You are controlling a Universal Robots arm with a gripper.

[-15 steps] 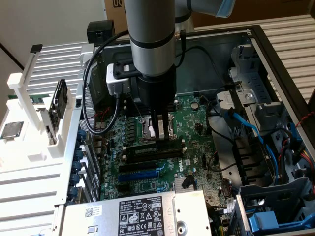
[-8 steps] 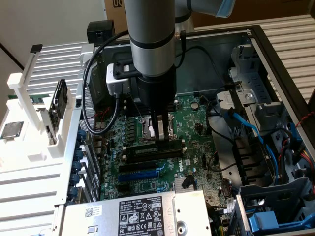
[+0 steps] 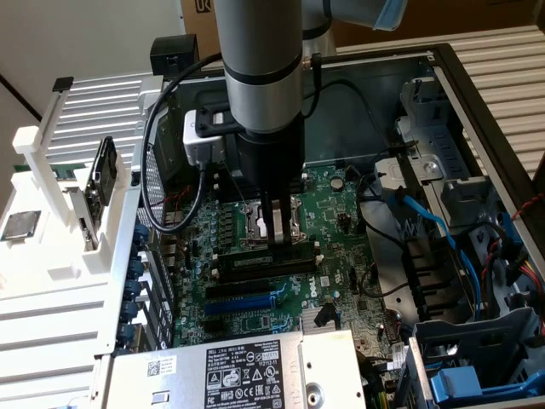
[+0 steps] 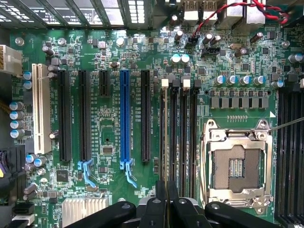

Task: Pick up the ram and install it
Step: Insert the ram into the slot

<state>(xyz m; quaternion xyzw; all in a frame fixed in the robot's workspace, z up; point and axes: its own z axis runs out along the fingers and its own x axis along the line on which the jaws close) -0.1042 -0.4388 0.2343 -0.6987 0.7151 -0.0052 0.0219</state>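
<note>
Down inside the open computer case, the tool (image 3: 274, 240) hangs over the motherboard (image 3: 341, 221), just beside the empty CPU socket (image 4: 236, 168). Its fingers (image 4: 158, 206) are drawn in narrow, pinching the ram (image 3: 255, 262) by its top edge. The stick stands on edge along the outermost memory slot (image 4: 165, 133), between the socket and the blue expansion slot (image 4: 124, 118). Whether it is fully seated, I cannot tell.
</note>
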